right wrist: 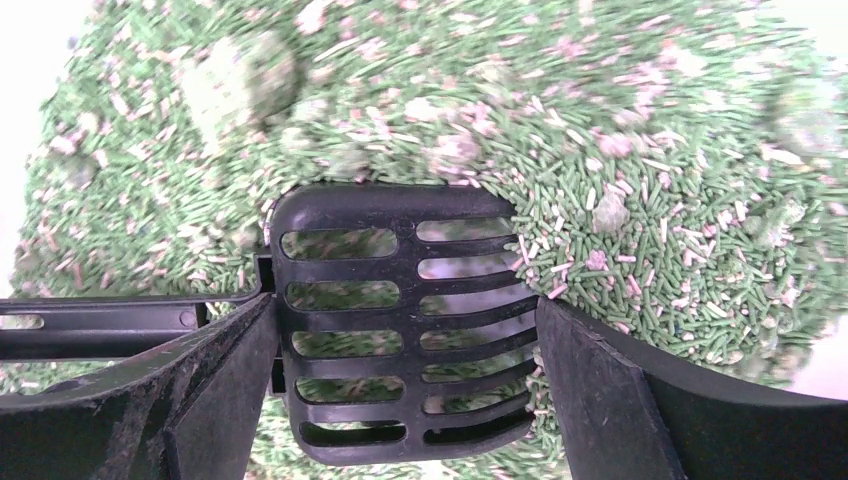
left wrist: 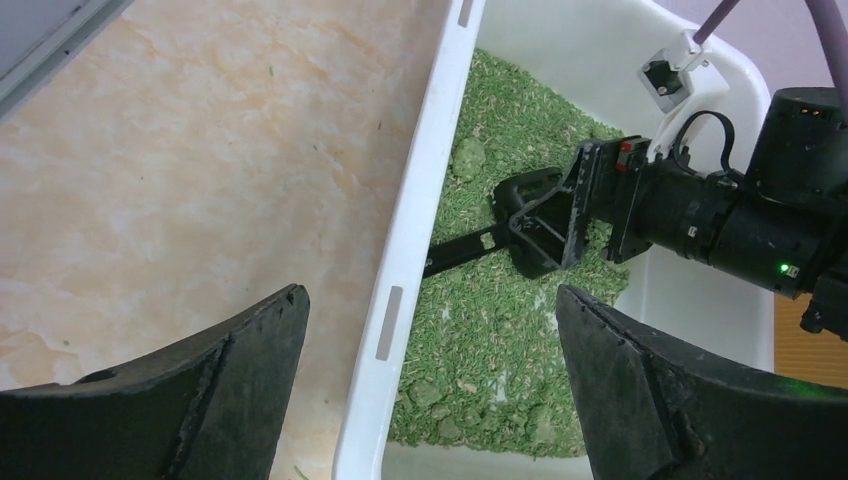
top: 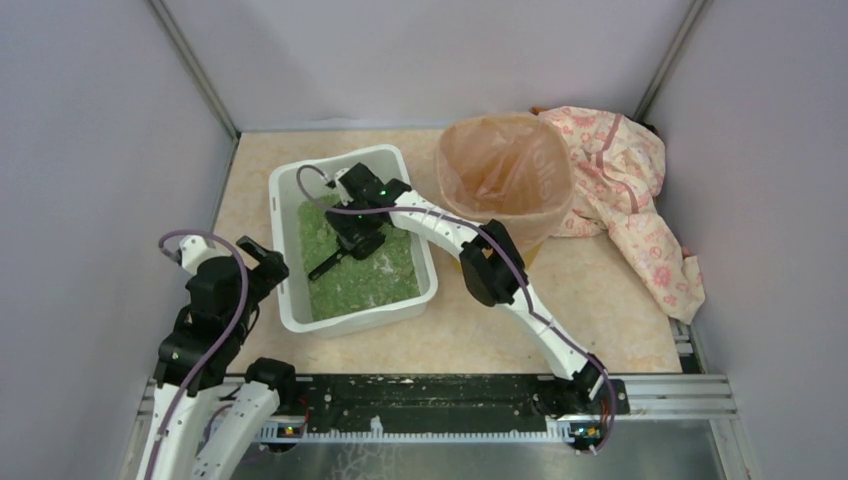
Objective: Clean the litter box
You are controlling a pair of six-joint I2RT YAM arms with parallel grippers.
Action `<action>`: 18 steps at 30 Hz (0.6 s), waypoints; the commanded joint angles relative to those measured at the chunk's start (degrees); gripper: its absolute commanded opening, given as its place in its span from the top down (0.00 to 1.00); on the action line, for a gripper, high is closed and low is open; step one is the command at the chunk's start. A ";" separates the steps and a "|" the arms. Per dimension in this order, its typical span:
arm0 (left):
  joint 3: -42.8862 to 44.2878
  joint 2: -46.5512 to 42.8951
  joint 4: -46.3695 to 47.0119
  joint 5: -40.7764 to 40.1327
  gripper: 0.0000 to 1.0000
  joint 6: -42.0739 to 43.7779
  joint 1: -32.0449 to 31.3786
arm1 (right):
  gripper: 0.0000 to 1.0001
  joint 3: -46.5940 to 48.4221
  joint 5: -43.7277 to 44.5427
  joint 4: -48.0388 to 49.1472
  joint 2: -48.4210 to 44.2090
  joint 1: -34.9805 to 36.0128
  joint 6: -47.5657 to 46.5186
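The white litter box (top: 283,250) holds green pellet litter (top: 365,275) with several clumps, one (left wrist: 467,157) near the left wall and one (right wrist: 245,85) ahead of the scoop. My right gripper (top: 362,240) reaches into the box and is open around the black slotted scoop (right wrist: 390,320), its fingers on both sides of the scoop's head. The handle (left wrist: 460,250) points toward the left rim. My left gripper (left wrist: 430,290) is open just above the box's left rim (left wrist: 400,270), one finger outside the box and one over the litter.
A bin lined with an orange-tan bag (top: 505,180) stands right of the litter box. A pink patterned cloth (top: 630,190) lies at the back right against the wall. Grey walls close in the beige tabletop (top: 610,290) on both sides.
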 commanded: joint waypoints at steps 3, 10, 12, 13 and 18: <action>2.70 1.13 -1.19 -0.88 0.01 1.08 -0.09 | 0.08 -3.72 0.10 7.93 -2.51 -3.95 1.63; 0.90 1.23 0.35 1.14 0.01 -0.45 -0.08 | 0.18 -6.24 -3.73 7.91 -4.06 -3.56 -0.69; 0.53 1.20 0.48 1.46 0.01 -0.79 -0.09 | 0.29 -7.73 -3.31 7.78 -4.17 -3.24 -1.27; 0.35 1.16 0.57 1.46 0.01 -0.76 -0.09 | 0.36 -8.65 -3.23 8.04 -4.45 -3.11 -1.34; 0.09 1.32 1.13 1.23 0.01 -0.19 -0.07 | 0.82 -13.56 -2.65 11.44 -7.56 -2.79 -1.14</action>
